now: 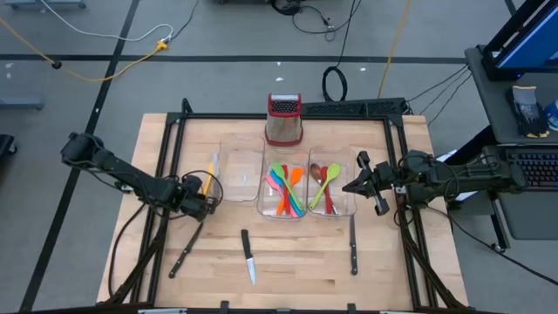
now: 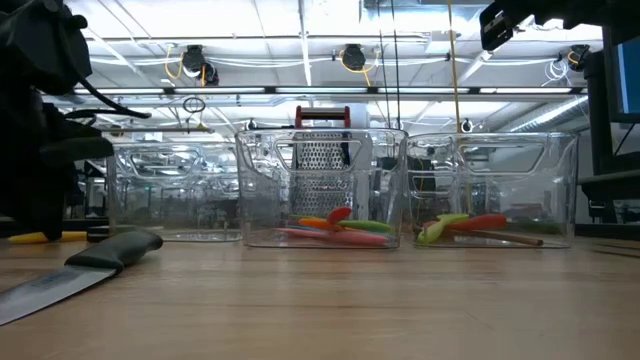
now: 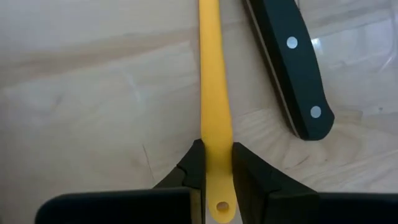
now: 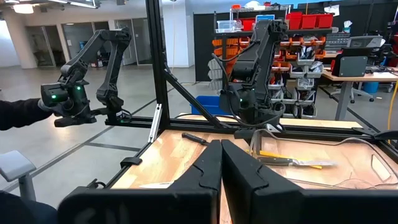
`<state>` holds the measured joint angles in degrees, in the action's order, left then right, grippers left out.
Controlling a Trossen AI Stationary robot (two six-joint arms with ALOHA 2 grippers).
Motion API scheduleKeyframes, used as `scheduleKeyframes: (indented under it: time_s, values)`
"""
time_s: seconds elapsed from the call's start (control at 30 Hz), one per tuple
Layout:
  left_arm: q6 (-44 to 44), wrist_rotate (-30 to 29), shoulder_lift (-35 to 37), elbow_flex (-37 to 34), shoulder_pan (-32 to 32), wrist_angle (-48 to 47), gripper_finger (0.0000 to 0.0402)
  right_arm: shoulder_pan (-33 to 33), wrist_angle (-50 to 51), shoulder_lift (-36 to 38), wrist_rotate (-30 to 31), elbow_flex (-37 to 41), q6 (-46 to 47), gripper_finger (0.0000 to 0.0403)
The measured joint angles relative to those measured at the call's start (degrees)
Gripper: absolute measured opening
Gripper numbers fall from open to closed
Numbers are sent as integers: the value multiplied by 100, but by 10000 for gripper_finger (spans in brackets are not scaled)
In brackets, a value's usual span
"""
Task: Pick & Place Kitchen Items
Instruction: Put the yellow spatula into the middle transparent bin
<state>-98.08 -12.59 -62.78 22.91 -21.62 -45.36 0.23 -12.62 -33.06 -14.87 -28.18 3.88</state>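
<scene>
Floor [image 1: 87, 52]: grey, marked with dark lines, crossed by cables.
Ceiling lights [image 2: 350, 55]: hung in rows.
Shelving [image 4: 311, 37]: stocked with red bins.

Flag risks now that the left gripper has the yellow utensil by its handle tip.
1. The left gripper pinches the yellow utensil only at its far handle end; it may swing or slip when lifted.
2. A black knife handle lies close beside it; a sideways drag could knock it.
3. The left bin wall is close; the long utensil could catch the rim.
</scene>
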Motion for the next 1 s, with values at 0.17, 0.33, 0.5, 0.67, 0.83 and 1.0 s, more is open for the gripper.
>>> scheduleKeyframes:
  time_s: [0.17, 0.33, 0.5, 0.67, 0.83, 1.0]
  values:
    - [-436, -8, 5, 3, -189, 0, 49, 0, 0, -1, 0, 0, 0, 2]
    - [-659, -52, 7, 7, -344, 2, 50, 0, 0, 0, 0, 0, 0, 2]
    - [-826, -78, 11, 7, -435, 2, 50, 0, 0, 0, 0, 0, 0, 2]
    - [-1106, -74, 13, 17, -538, -131, 51, 0, 0, -1, 0, 0, 0, 2]
    - [-1320, -7, 12, 94, -631, -388, 51, 0, 0, -2, 0, 0, -2, 2]
    - [-1574, 92, 13, 343, -702, -797, 51, 0, 2, -2, -2, 0, 0, 2]
